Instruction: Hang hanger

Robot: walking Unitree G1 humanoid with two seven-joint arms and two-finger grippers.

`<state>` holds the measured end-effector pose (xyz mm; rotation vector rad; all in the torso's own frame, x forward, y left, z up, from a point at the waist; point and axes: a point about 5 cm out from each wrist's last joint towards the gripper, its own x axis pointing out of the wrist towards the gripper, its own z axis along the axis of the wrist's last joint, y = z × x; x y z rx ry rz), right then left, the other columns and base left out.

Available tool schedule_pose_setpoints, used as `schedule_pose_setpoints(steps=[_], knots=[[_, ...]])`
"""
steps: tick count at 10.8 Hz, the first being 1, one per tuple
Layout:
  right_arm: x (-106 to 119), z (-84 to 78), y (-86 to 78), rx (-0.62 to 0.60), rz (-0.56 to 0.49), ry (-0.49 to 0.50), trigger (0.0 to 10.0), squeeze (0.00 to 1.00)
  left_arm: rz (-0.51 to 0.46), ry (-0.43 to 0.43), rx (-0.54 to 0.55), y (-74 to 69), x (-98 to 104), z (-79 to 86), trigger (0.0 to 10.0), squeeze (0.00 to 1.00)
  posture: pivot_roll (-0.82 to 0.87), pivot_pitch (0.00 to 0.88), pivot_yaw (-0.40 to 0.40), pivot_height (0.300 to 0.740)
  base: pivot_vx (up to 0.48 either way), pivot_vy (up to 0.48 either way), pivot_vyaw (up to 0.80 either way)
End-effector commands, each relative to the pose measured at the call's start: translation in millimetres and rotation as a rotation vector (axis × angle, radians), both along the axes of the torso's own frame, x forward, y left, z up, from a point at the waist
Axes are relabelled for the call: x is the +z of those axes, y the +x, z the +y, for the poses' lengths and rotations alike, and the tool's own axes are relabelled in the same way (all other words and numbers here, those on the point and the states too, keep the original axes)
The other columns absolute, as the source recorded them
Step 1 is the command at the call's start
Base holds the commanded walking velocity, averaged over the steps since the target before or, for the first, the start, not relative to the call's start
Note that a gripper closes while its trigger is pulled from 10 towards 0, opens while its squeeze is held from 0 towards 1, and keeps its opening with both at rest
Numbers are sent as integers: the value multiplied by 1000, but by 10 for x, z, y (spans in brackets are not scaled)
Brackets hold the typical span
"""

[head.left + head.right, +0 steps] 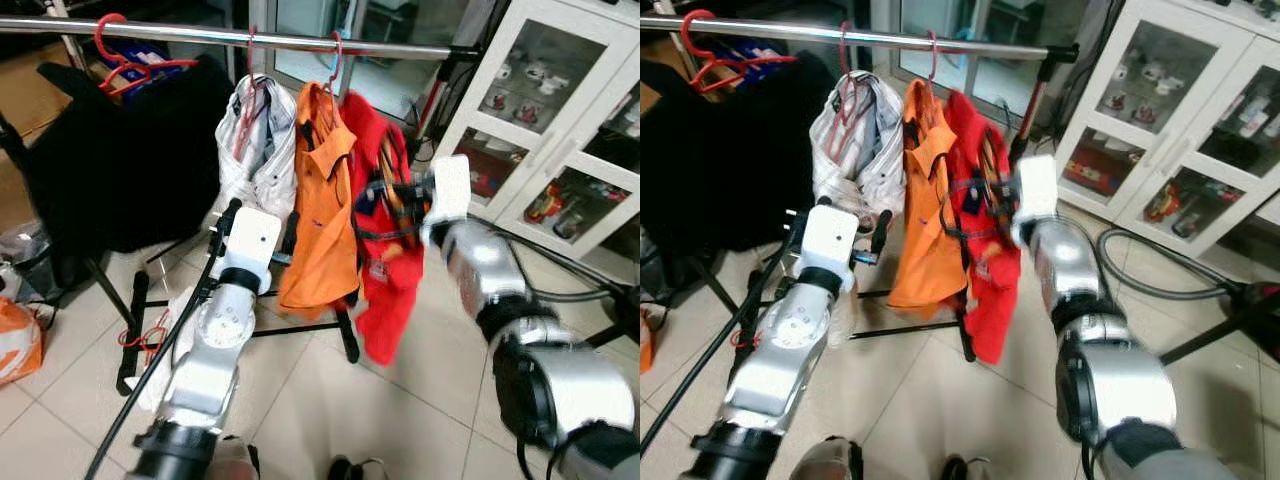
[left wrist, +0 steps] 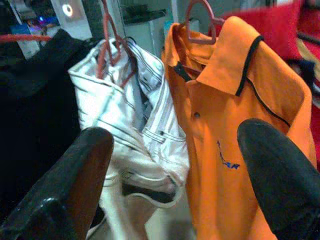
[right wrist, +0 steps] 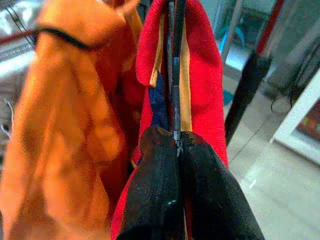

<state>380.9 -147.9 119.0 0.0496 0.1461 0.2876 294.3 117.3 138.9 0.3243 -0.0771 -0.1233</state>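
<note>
Right gripper (image 3: 177, 145) fingers pinching thin black hanger (image 3: 176, 75) inside red garment (image 1: 385, 250), below silver metal rail (image 1: 300, 40); left gripper (image 2: 175, 175) spread, idle. Risk: hook missing rail, garment dropping.

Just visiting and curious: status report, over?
Right gripper shut on black hanger carrying red garment. Left gripper open, facing orange shirt. Hanger not yet on rail.

A white glass-door cabinet (image 1: 560, 130) stands on a pale tiled floor (image 1: 330, 400)
</note>
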Motion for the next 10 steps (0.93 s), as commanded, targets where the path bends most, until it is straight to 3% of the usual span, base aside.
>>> schedule_pose_setpoints(steps=[1, 4, 10], knots=[[89, -42, 20, -32, -56, 27, 0, 0, -12, 5, -25, -20, 55, -19, 10000, 0, 184, 69, -124, 740, 0, 0, 0], [154, 8, 45, -10, -75, 11, 0, 0, -22, -43, -44, 20, 98, -66, 10000, 0, 175, 55, -111, 740, 107, 0, 0], [287, 66, 110, 35, -89, -9, 0, 0, -26, -68, -60, 15, 95, -105, 10000, 0, 184, 47, -131, 740, 433, 0, 0]])
